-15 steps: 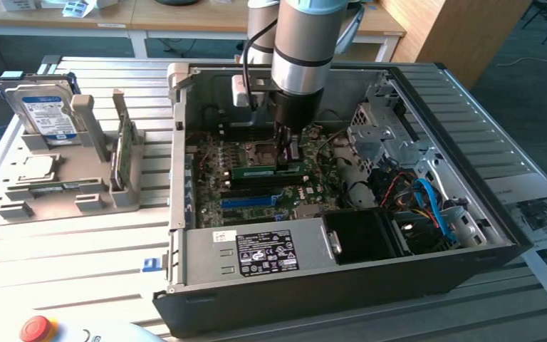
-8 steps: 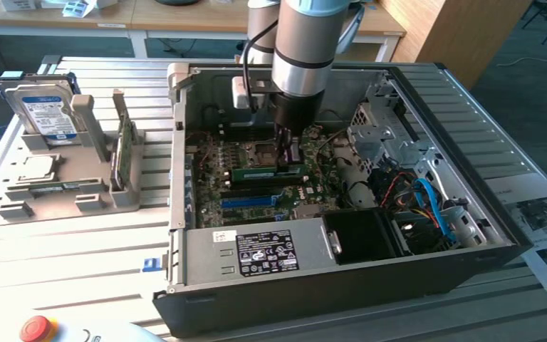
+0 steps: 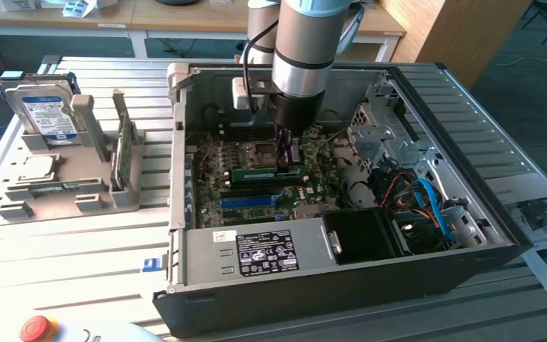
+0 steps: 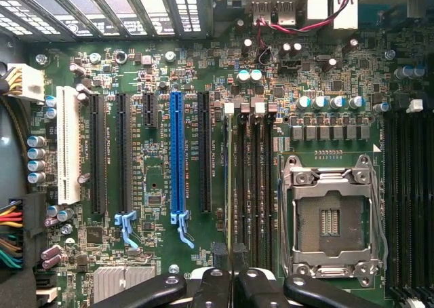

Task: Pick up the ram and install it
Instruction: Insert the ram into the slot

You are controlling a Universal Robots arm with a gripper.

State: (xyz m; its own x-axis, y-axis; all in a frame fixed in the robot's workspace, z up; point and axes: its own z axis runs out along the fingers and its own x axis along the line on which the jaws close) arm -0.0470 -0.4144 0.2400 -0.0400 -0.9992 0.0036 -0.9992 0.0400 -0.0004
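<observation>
Pincer stands narrow inside the open black computer case, tips at the long thin green ram stick on the motherboard; a grip cannot be told.

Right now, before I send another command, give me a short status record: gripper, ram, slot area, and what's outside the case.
gripper: down inside the open computer case, shut on the ram
ram: green stick, level, low over the motherboard; seated or not, cannot tell
memory slots: dark, between the blue slot and the CPU socket
outside the case: hard drive upright in the grey rack, at the exterior view's left
</observation>
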